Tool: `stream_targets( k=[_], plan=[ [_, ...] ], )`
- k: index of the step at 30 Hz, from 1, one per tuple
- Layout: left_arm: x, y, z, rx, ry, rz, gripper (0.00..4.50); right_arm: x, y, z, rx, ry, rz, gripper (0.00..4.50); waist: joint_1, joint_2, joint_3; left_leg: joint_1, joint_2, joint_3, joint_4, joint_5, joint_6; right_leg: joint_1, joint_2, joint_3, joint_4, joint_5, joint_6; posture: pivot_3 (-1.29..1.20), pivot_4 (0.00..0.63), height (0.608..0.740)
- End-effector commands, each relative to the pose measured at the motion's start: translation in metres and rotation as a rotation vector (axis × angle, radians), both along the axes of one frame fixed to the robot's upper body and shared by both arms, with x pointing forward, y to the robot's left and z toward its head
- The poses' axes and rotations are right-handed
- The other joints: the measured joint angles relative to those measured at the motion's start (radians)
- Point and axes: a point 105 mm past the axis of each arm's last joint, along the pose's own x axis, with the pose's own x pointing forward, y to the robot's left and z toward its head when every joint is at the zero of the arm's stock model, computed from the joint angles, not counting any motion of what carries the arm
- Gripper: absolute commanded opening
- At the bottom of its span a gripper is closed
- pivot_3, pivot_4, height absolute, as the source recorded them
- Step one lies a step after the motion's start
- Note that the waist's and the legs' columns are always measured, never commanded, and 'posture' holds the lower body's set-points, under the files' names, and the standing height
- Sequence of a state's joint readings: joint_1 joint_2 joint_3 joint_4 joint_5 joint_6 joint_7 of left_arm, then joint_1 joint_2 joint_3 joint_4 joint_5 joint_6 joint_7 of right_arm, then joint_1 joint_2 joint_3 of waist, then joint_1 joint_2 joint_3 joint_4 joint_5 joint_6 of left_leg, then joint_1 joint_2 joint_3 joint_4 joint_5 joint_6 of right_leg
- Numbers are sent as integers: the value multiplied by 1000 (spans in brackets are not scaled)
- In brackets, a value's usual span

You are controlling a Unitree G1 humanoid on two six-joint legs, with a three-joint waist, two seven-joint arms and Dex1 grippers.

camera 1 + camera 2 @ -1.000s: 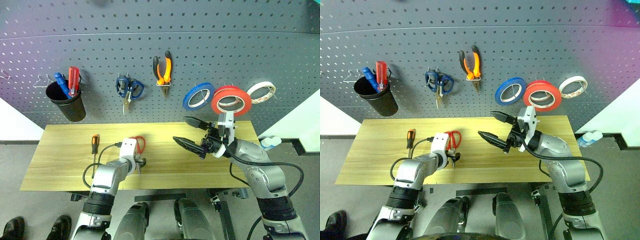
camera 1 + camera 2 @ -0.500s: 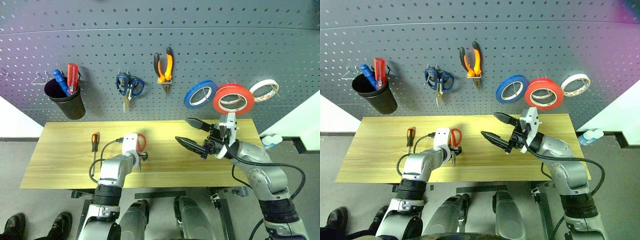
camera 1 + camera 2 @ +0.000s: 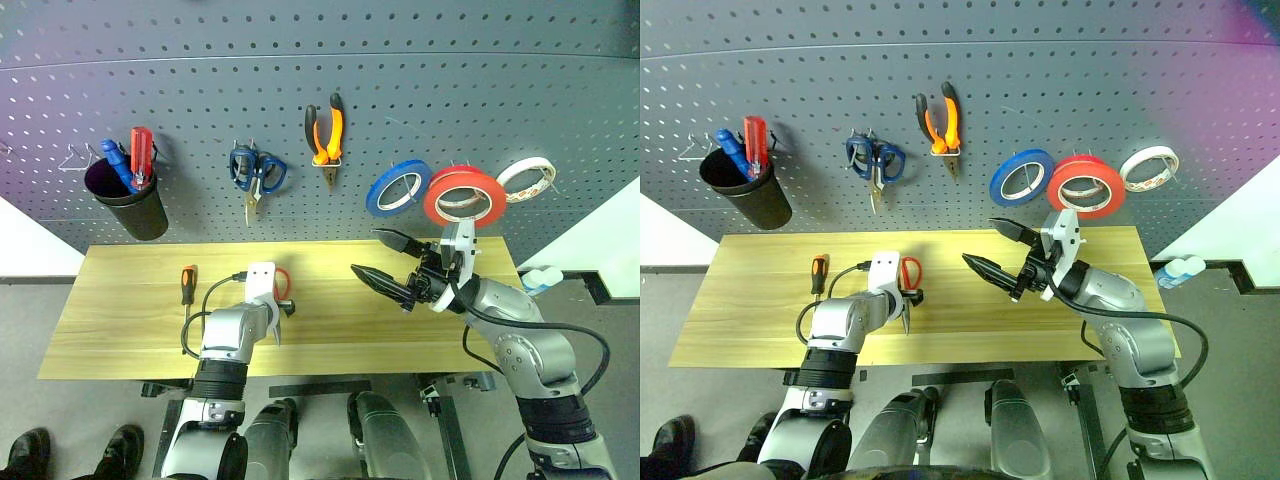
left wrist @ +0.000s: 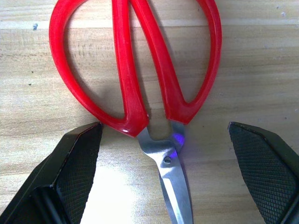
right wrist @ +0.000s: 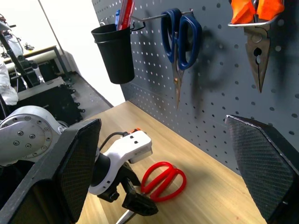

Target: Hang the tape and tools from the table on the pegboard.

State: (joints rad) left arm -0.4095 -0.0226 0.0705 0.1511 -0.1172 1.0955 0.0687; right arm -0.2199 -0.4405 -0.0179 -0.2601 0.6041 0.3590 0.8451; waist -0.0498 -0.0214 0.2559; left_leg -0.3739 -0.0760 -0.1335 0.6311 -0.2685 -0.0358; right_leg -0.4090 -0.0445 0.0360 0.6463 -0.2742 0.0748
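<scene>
**Red scissors between my left fingers, much of them hidden**

My left gripper [image 4: 175, 154] points down at the red-handled scissors [image 4: 140, 79] on the table [image 3: 120, 320], jaws spread wide, one finger on each side of the pivot. I cannot tell whether either pad touches the metal. In the left wrist view the tops of the handle loops and the blade tip are cut off; from the head views my wrist covers the middle, so only a red loop and the blade tip peek out.

My right gripper [image 3: 390, 262] hangs above the table, jaws wide and empty.

The orange-handled screwdriver [image 3: 188, 290] lies on the table, near my left arm. On the pegboard [image 3: 200, 90] hang the pliers [image 3: 326, 135], the red tape roll [image 3: 462, 198] between the blue roll [image 3: 397, 190] and the whitish roll [image 3: 527, 179], and blue-handled scissors [image 3: 256, 175]. The black cup [image 3: 128, 205] hides all but the handles of its tools.
</scene>
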Motion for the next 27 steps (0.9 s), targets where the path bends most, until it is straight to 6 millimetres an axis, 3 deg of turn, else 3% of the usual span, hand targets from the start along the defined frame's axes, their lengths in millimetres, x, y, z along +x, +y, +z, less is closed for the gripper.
stream_targets(
  k=[1, 10, 17, 22, 25, 27],
  plan=[
    [-29, -1, -33, -32, 179, 7, 3923, 0, -1, 12, 21, -57, -9, 4500, 0, 0, 1, 0, 0, 0, 0, 0, 0, 0, 0, 0, 0, 0, 0, -137, 312, 740],
    [-37, 9, -39, -23, 243, 74, 1077, 5, 1, 25, 41, -89, -20, 4500, 2, 2, 2, 0, 0, 0, 0, 0, 0, 1, 0, 0, 0, -2, 4, -134, 315, 740],
    [-33, 11, -37, -15, 220, 82, 1067, 9, 0, 28, 47, -105, -38, 4500, 2, 2, 2, 1, 0, 0, 0, 0, 0, 1, 0, 0, -1, -2, 4, -131, 315, 740],
    [-19, 7, -21, -16, 124, 18, 1067, 11, -1, 24, 63, -81, -40, 4500, 2, 3, 3, 1, 0, 0, 0, 0, 0, 1, 0, 0, -1, -2, 4, -128, 310, 740],
    [-7, 1, 0, 74, -79, -174, 1067, 10, -3, 17, 77, -50, -28, 4500, 2, 4, 9, 0, 0, 0, -1, 0, -1, 0, 0, 0, -1, -2, 4, -123, 305, 740],
    [-8, -1, 4, 70, -126, -235, 1067, 9, -4, 17, 86, -46, -19, 4500, 3, 4, 13, 0, 0, 0, -1, 0, -1, 0, 0, 0, -1, -2, 3, -122, 306, 740]
  ],
)
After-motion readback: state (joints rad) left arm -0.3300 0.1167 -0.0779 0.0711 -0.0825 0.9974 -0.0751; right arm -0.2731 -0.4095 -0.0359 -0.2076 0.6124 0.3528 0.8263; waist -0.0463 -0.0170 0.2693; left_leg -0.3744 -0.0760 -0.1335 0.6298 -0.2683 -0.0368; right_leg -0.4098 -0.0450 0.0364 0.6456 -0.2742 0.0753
